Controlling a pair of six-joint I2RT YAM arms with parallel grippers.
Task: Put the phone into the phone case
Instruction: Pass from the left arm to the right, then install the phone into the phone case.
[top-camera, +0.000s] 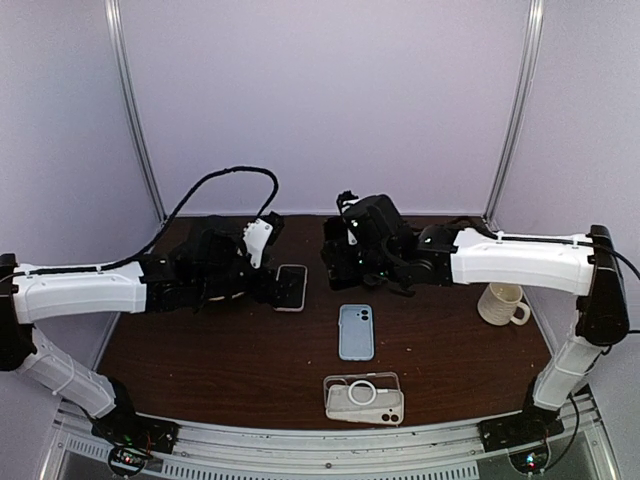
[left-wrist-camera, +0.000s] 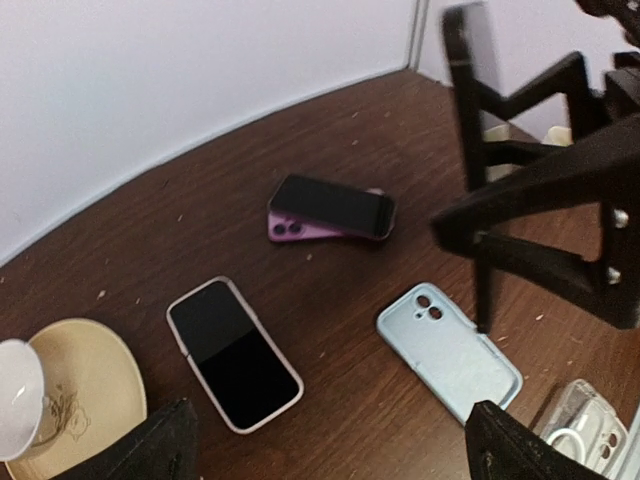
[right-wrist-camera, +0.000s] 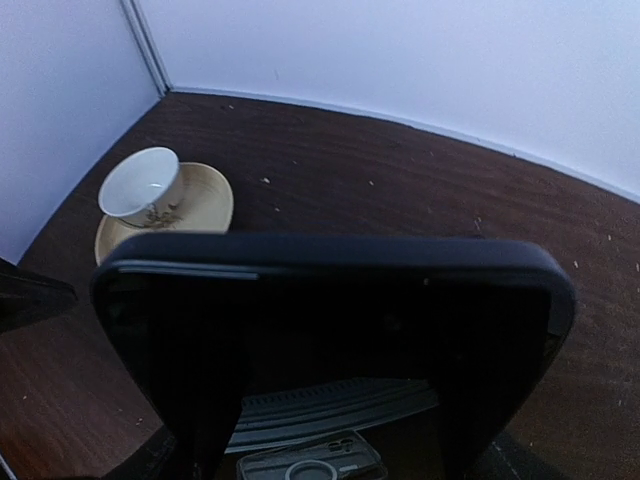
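Pinching a black phone (right-wrist-camera: 330, 310) upright between its fingers, the right gripper (top-camera: 340, 258) hangs over the far middle of the table (top-camera: 200, 350). The blue case (top-camera: 356, 331) lies flat just nearer. The left gripper (left-wrist-camera: 335, 445), fingers spread and empty, hovers beside a white-cased phone (top-camera: 290, 287).
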